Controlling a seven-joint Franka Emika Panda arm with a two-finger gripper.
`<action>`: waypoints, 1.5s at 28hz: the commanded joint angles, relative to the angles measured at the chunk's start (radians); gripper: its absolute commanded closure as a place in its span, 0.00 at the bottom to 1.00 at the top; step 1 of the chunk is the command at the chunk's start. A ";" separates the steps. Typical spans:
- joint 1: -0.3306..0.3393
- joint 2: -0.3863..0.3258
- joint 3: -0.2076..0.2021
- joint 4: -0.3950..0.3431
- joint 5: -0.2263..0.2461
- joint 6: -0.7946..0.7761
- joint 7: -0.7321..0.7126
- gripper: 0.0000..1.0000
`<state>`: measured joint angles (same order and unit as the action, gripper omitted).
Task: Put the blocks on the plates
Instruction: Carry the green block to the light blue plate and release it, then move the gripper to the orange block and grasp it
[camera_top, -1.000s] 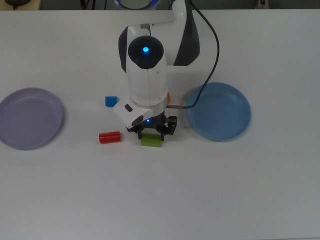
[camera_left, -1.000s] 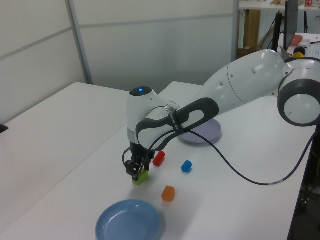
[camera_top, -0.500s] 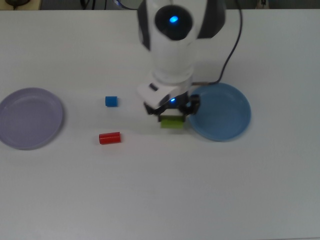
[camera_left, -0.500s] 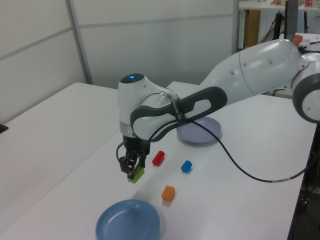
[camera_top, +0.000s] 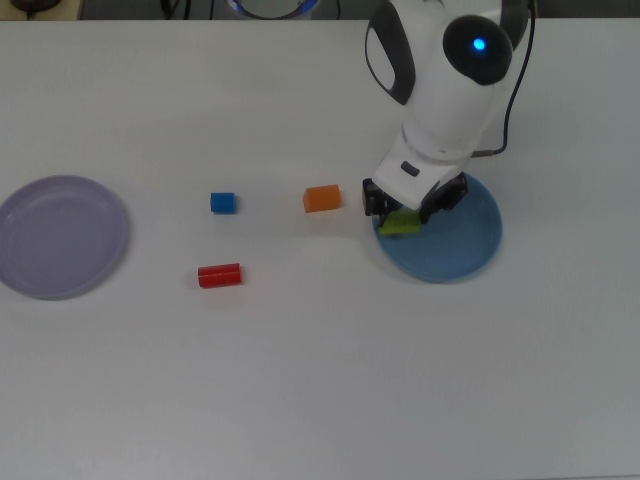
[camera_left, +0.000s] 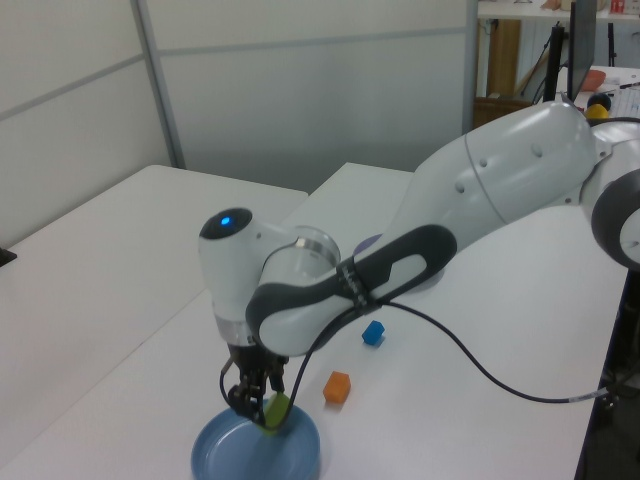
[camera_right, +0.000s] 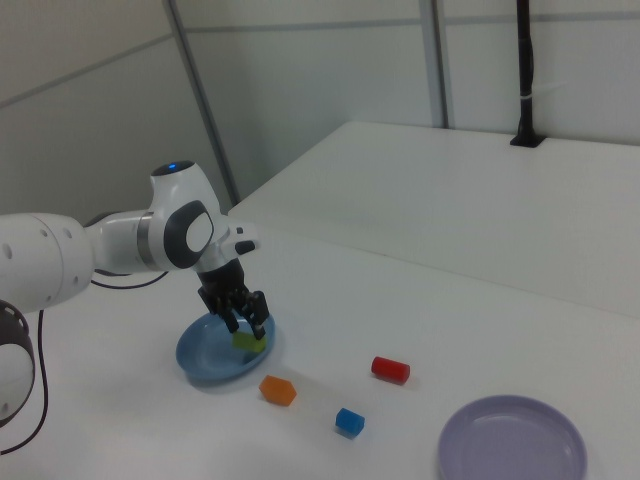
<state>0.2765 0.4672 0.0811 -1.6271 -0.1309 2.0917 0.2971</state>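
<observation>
Over the blue plate (camera_top: 462, 250), the gripper (camera_top: 408, 213) holds the green block (camera_top: 400, 226) clamped just above the rim, not yet released, while the orange block (camera_top: 322, 198), blue block (camera_top: 222, 203) and red block (camera_top: 219, 275) lie on the table beside that plate, and the lavender plate (camera_top: 60, 236) beyond them holds nothing.

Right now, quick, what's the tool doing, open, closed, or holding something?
Tool: closed on the green block, held over the blue plate.

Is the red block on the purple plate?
No, the red block lies on the white table, apart from the purple plate.
</observation>
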 joint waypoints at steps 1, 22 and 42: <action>0.015 0.005 -0.008 0.006 -0.022 0.004 0.027 0.32; -0.146 -0.087 -0.017 -0.055 0.022 -0.108 -0.372 0.00; -0.178 -0.225 -0.008 -0.358 0.027 0.149 -0.283 0.00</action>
<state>0.0929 0.3033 0.0780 -1.9134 -0.1246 2.2056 -0.0079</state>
